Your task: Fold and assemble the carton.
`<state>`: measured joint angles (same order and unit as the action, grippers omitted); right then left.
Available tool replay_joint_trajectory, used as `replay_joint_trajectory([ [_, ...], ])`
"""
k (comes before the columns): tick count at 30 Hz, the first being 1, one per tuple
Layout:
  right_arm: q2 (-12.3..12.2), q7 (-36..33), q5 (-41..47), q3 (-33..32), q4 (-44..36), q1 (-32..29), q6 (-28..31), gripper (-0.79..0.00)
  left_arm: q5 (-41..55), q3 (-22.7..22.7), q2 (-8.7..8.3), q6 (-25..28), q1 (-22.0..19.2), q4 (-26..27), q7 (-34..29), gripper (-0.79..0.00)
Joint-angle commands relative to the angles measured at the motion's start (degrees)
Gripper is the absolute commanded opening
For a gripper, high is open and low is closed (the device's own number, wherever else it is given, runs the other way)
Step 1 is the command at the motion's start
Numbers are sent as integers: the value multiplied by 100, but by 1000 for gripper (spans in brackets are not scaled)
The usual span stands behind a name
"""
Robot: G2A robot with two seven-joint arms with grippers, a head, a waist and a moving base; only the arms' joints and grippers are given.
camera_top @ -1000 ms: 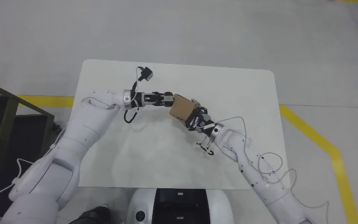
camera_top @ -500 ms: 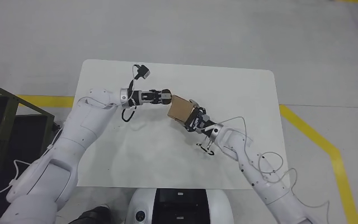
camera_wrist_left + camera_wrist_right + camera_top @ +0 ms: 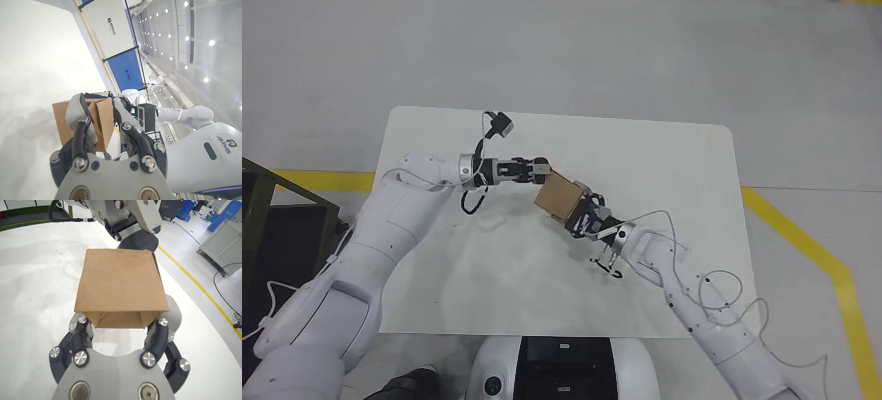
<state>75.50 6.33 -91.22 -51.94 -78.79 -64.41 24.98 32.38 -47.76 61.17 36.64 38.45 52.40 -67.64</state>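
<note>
**Item:** carton [image 3: 560,195]. Brown cardboard, box-shaped, faces plain. I see it held between both claws over the middle of the white surface [image 3: 662,160], lying on a slant in the top view.

**Left claw** [image 3: 539,172]: fingers closed on the carton's end nearest the left arm.

**Right claw** [image 3: 585,217]: fingers pressed against the carton's two sides at the opposite end, gripping it.

**Writing:** the white and blue panels [image 3: 122,66] beyond the surface carry small print, which I leave unread.

**Right wrist view:** the near end is open, with side flaps [image 3: 98,317] turned inward and the hollow inside visible. The left claw's black pad [image 3: 140,240] sits at the far edge.

**Left wrist view:** the other end, with end flaps [image 3: 102,117] folded together between the fingers.
</note>
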Motion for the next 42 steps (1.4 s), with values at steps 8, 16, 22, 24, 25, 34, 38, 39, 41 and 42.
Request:
replay_joint_trajectory([
  [8,25,101,192,-5,73,-6,-29,-326,35,133,13,-74,-8,158,-75,-696],
  [16,-22,187,244,-200,258,-87,-6,-336,73,-3,-55,85,52,-257,85,-668],
  [22,-70,274,119,-250,250,-103,302,-246,-143,-197,-155,245,98,-504,245,-656],
  [24,-81,280,69,-228,291,-83,471,-185,-134,-241,-170,270,134,-513,270,-646],
  [25,-86,258,18,-215,319,-58,540,-135,-145,-255,-176,273,150,-514,273,-643],
  [34,-99,208,41,-218,600,-7,655,0,-227,-300,-169,300,229,-554,300,-354],
  [38,-147,323,102,-377,444,-139,608,0,-234,-370,-176,322,230,-597,322,0],
  [39,-165,365,131,-434,377,-196,611,0,-240,-391,-178,333,226,-610,334,0],
  [41,-209,491,184,-564,203,-330,663,0,-252,-423,-178,354,223,-640,354,0],
  [42,-235,555,221,-650,116,-413,677,0,-255,-441,-176,374,220,-660,380,0],
])
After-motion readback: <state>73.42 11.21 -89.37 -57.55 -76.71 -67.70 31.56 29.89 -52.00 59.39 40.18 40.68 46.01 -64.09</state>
